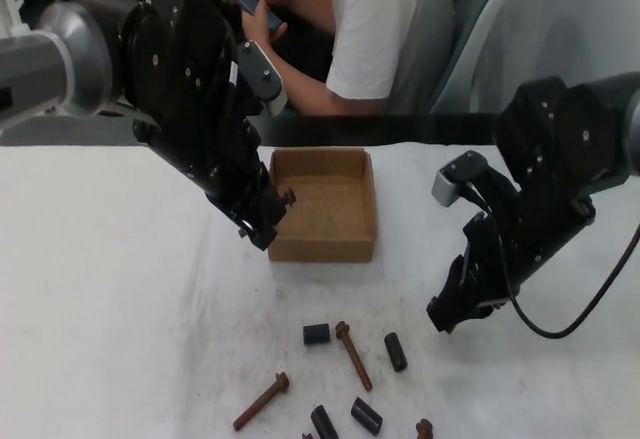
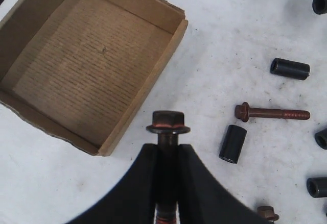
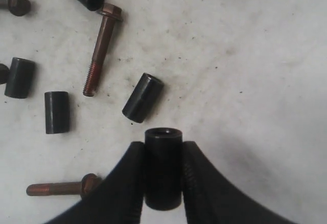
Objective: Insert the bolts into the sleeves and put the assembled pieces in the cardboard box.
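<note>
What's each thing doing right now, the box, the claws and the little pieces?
cardboard box: open, empty.
left gripper: shut on a bolt.
right gripper: shut on a sleeve.
loose bolts: lying flat, not in sleeves.
loose sleeves: lying on their sides, empty.

The left arm (image 1: 190,89) is black, its casing dotted with small screws, with a grey metal cylinder (image 1: 70,54) behind. A grey left camera block (image 1: 262,71) sits at its wrist. The right arm (image 1: 560,149) is black too, with a grey right camera block (image 1: 455,179) and a thin black cable (image 1: 570,327). The left gripper (image 2: 167,147) and right gripper (image 3: 163,145) have black curved fingers (image 2: 127,193).
</note>
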Available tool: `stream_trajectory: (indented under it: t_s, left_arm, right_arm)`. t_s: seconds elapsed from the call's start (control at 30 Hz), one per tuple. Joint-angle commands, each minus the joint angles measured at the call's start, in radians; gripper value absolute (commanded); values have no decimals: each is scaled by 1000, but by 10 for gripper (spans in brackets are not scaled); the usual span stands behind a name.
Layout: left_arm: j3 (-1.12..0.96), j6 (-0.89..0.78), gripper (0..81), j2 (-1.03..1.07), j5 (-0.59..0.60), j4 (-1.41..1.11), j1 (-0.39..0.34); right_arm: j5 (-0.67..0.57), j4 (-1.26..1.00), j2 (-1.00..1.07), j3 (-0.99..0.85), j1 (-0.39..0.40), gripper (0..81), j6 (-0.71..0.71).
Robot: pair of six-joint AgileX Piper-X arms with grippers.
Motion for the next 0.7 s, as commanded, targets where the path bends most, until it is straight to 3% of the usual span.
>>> stream_trajectory:
  t_s: [0.0,0.47,0.67]
  left_arm:
    - [-7,-8,2,-20,8,-9,2]
    - [-7,-8,2,-20,8,-4,2]
    - [-7,-8,2,-20,8,-3,2]
  right_arm:
    - [-13,-14,-2,3,2,8,1]
    - [-21,-31,76,0,81,8,21]
    - [-25,-31,76,0,80,15,30]
